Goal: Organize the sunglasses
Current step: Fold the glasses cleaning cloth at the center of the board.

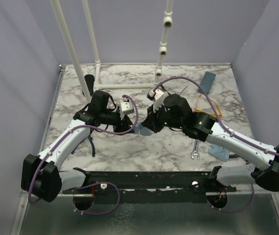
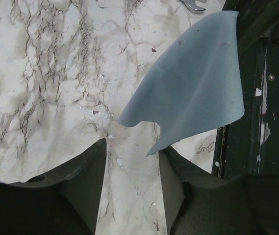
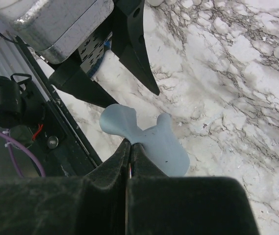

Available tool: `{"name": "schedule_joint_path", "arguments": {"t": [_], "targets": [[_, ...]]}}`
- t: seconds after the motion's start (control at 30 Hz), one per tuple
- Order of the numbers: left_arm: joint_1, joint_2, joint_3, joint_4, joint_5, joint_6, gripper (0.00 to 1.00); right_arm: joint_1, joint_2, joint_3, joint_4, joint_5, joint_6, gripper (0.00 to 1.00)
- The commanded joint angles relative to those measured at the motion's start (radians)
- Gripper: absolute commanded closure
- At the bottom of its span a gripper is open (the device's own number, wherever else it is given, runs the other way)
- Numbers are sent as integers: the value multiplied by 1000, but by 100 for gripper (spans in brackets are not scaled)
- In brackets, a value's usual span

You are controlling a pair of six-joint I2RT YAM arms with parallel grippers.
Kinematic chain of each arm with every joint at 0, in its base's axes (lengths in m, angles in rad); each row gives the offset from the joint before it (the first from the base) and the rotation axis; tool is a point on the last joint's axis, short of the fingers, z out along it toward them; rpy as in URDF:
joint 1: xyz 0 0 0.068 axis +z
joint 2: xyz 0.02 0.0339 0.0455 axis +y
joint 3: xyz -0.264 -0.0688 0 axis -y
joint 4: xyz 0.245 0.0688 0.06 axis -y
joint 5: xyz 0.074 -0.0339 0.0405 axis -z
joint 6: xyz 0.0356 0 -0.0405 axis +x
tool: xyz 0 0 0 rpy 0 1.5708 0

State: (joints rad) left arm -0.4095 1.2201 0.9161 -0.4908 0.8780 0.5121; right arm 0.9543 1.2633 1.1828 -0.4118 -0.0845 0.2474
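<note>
The yellow-orange sunglasses (image 1: 215, 106) lie on the marble table behind my right arm, mostly hidden by it. A thin dark line by the right wrist (image 1: 183, 90) may be the wire-frame pair; I cannot tell. My right gripper (image 1: 146, 128) is shut on a blue-grey cloth (image 3: 154, 139) and holds it well above the table centre (image 1: 140, 129). My left gripper (image 2: 132, 147) is open and empty. The cloth (image 2: 193, 83) hangs just in front of it, one corner by its right finger. In the right wrist view the left gripper's fingers (image 3: 134, 54) point at the cloth.
A blue-grey oblong case (image 1: 208, 81) lies at the back right. A black case (image 1: 89, 81) lies at the back left by white pipes (image 1: 161, 49). A wrench (image 1: 195, 151) and another blue piece (image 1: 217, 151) lie near the right arm. The black front rail (image 2: 257, 98) is close.
</note>
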Motion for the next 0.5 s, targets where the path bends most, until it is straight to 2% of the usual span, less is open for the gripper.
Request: {"name": "schedule_joint_path", "arguments": {"t": [0.0, 0.07, 0.2, 0.47], "targets": [[-11, -7, -4, 27, 68, -14, 58, -18, -40, -4, 35, -38, 17, 99], [-11, -5, -2, 28, 70, -21, 70, -26, -45, -11, 46, -50, 19, 100], [-11, -5, 12, 30, 92, -58, 100, -43, -37, -22, 48, -63, 25, 99], [-11, -16, 15, 10, 11, -110, 100, -94, -21, -70, 55, -112, 27, 100]]}}
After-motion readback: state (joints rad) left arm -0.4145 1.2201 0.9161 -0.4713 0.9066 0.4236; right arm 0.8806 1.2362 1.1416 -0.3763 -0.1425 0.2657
